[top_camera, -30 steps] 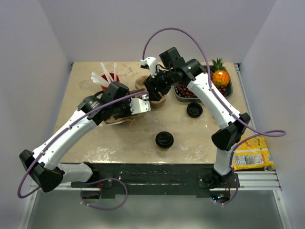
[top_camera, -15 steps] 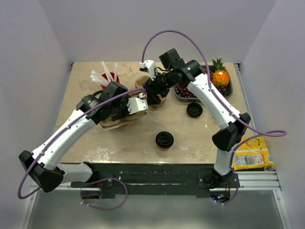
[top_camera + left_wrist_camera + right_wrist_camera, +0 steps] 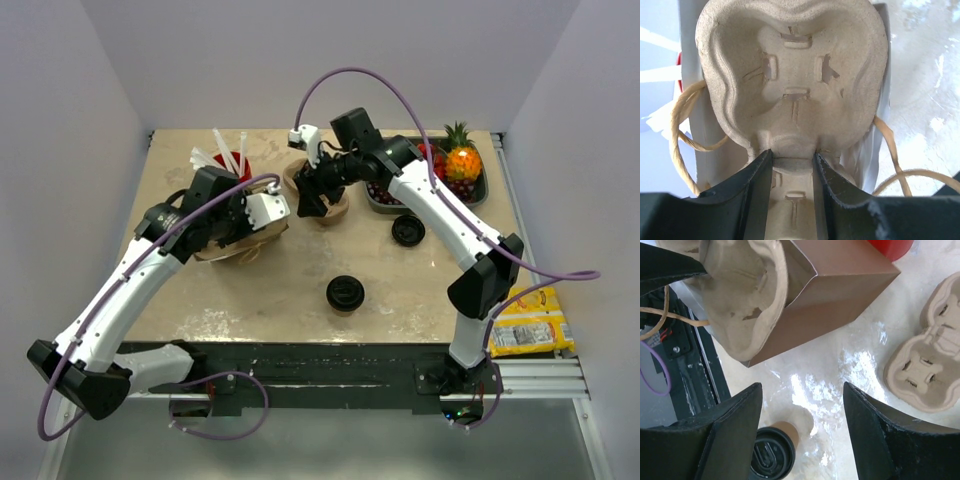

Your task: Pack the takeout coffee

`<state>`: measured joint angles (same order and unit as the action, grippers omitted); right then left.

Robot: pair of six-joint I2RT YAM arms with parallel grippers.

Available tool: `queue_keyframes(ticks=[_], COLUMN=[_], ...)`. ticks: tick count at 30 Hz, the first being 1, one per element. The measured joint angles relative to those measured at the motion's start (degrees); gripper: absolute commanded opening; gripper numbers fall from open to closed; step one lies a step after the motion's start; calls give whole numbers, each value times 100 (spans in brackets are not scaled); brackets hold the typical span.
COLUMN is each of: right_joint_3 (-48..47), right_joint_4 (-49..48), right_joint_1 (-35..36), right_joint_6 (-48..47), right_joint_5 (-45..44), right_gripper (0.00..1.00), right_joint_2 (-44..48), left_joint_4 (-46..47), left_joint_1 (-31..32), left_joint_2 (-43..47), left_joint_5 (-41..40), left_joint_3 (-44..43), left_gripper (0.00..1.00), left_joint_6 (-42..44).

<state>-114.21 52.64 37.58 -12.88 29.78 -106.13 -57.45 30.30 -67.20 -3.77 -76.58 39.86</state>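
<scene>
Item, left gripper: its fingers are clamping the narrow middle of a moulded pulp cup carrier, which is tilting into the open mouth of a brown paper bag; the bag's white lining and twine handles are showing on either side of the carrier. Item, right gripper: it is hanging above the table just beside the bag with its jaws standing apart and gripping nothing. Item, the takeout coffee: it is standing upright and alone on the near middle of the table, its black lid facing up, well apart from both grippers and outside the bag; it is also showing at the bottom edge of the right wrist view. Item, a second pulp carrier: it is lying flat on the table beside the bag. Item, a second black lid: it is sitting to the right, near a tray that is carrying a pineapple. Item, a red cup: it is standing behind the bag and holding white straws.
</scene>
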Motion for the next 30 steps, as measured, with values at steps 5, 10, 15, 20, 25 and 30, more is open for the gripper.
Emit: queue_keyframes(ticks=[5,10,15,20,25,30], right_joint_3=[79,240,352,380,437,763], right_joint_4=[-435,-748,-1010,-1097,-1335,-2026], right_joint_1=[87,199,319,400,387,321], right_joint_6=[236,562,817,944,1073,1582], right_joint_5=[72,258,293,326,640,975], right_gripper=[69,69,69,69,71,72], right_joint_2=[0,0,0,0,7,151], left_joint_4=[184,208,208,208,492,675], left_joint_1=[-299,-345,-509,-737,-1338,-1416], left_joint_2=[42,42,44,125,730,1292], left_joint_5=[236,391,595,824,1427,1926], left_joint_3=[37,48,48,50,485,1010], left_gripper=[0,0,0,0,0,0], left_joint_6=[2,-17,-39,-140,-168,-125])
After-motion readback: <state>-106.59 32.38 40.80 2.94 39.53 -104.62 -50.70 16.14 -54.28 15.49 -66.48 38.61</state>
